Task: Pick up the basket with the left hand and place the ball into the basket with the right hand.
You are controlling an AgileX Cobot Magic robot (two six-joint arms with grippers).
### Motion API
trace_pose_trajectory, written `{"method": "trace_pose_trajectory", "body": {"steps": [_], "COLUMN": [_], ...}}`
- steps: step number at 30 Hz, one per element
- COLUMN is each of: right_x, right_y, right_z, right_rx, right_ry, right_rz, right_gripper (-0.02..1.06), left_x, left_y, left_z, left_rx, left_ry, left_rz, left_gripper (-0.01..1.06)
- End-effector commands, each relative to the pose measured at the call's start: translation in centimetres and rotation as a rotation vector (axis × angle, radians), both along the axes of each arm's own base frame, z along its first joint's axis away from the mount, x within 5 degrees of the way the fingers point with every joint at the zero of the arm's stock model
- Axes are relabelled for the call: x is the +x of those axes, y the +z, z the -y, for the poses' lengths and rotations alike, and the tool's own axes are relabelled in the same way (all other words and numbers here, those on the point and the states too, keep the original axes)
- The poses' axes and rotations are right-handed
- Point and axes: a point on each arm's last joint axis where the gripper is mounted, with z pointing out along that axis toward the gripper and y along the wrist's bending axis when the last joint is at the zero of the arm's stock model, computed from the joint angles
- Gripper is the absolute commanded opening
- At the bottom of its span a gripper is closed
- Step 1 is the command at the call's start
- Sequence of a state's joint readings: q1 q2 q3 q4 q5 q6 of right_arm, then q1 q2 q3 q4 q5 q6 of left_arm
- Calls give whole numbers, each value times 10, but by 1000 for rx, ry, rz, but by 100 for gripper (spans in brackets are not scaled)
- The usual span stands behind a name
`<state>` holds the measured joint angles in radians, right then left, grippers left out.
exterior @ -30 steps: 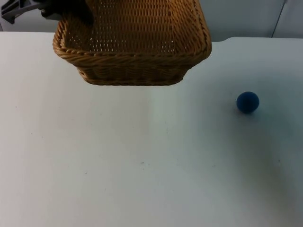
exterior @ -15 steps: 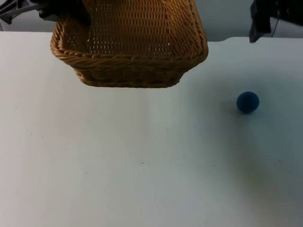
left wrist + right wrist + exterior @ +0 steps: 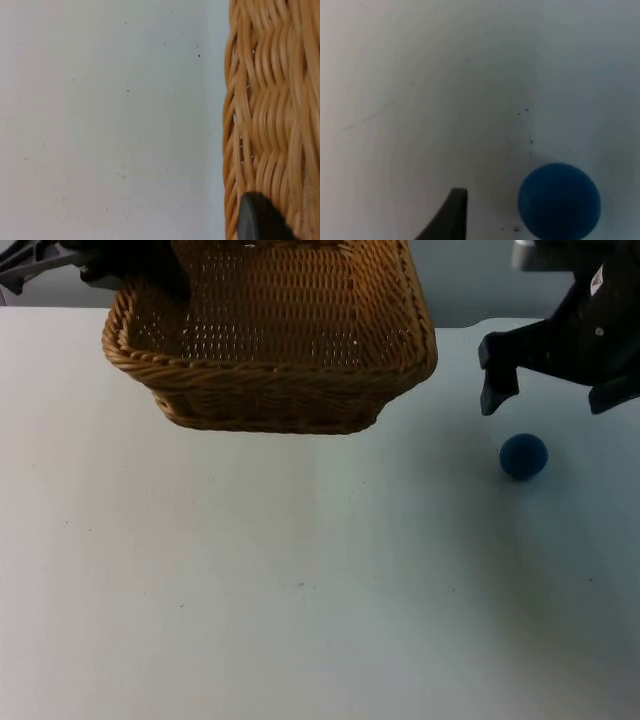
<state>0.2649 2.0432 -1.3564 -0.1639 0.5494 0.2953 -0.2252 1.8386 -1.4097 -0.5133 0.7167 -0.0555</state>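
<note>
The left gripper (image 3: 135, 265) holds the basket (image 3: 270, 340) up. The right gripper (image 3: 550, 390), fingers wide, hangs over the ball (image 3: 523, 456). Next, I think, it must drop down and pinch it.

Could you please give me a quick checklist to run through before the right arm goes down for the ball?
1. Basket held off the table by the left gripper at its rim: ok.
2. Blue ball lying free on the white table: ok.
3. Right gripper open, above the ball: ok.
4. Right gripper centred over the ball: cannot tell.
5. Ball in the basket: not ok, not yet done.
</note>
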Motion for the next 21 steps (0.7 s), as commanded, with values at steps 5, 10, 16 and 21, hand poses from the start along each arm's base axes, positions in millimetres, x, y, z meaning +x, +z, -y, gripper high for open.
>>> {"method": "trace_pose_trajectory", "body": {"steps": [5, 10, 16, 21], "right_x": [3, 7, 8, 9], "right_y": [-21, -28, -42, -42], "right_z": [-4, -6, -7, -7], "right_rx": [0, 24, 13, 16], "right_ry": [12, 5, 3, 3], "right_rz": [-30, -13, -50, -40], "right_gripper": [104, 104, 104, 104], "left_x": [-2, -2, -2, -2], "left_y": [9, 9, 9, 9], "left_z": [1, 1, 0, 0], "left_rx": [-19, -15, -11, -10], "left_ry": [11, 11, 11, 10], "left_rz": [22, 25, 29, 29], "left_gripper": [0, 0, 0, 0]}}
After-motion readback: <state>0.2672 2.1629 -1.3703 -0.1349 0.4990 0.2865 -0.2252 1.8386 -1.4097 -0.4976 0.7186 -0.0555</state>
